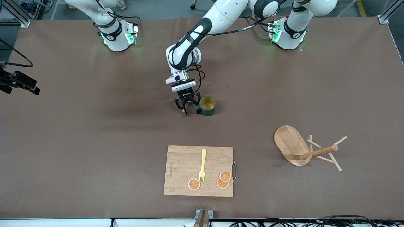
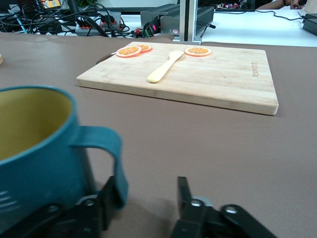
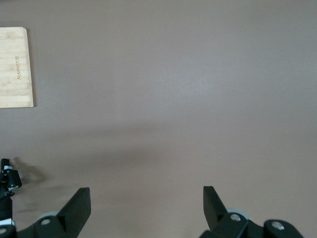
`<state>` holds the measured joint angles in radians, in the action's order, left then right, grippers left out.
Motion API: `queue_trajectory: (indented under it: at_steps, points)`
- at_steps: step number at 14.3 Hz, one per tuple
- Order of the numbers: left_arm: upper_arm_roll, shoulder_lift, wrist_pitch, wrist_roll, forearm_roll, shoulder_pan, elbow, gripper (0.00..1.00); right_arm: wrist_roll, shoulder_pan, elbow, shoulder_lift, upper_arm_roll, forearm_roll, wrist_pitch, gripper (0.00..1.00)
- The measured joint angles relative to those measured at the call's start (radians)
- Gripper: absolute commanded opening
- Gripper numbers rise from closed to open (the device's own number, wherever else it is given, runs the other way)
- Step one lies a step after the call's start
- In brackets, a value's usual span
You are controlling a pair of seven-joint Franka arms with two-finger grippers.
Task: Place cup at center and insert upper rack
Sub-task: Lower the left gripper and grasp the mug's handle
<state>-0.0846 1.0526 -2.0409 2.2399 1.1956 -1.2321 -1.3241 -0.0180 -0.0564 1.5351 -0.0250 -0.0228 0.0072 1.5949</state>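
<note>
The dark teal cup with its yellow inside stands upright near the table's middle, its handle turned toward my left gripper. In the left wrist view the cup fills one side, and its handle rests against one finger of the left gripper. The other finger stands apart, so the jaws are open. The upper rack, a bamboo mug tree, lies tipped on its side toward the left arm's end, nearer the front camera. My right gripper hangs open over bare table.
A bamboo cutting board lies nearer the front camera than the cup, carrying a yellow fork and three orange slices. The left wrist view shows this board too. Cables and equipment line the table's front edge.
</note>
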Motion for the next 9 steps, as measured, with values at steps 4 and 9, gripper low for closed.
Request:
queue_trajectory:
  at_steps: [4, 9]
  points:
    - [-0.001, 0.0, 0.0, 0.0, 0.0, 0.0, 0.002, 0.19, 0.0, 0.0, -0.001, 0.0, 0.0, 0.0, 0.0, 1.0]
    - [-0.001, 0.0, 0.0, 0.01, 0.001, 0.0, 0.007, 0.01, 0.0, 0.0, -0.003, 0.0, 0.0, 0.0, 0.0, 1.0]
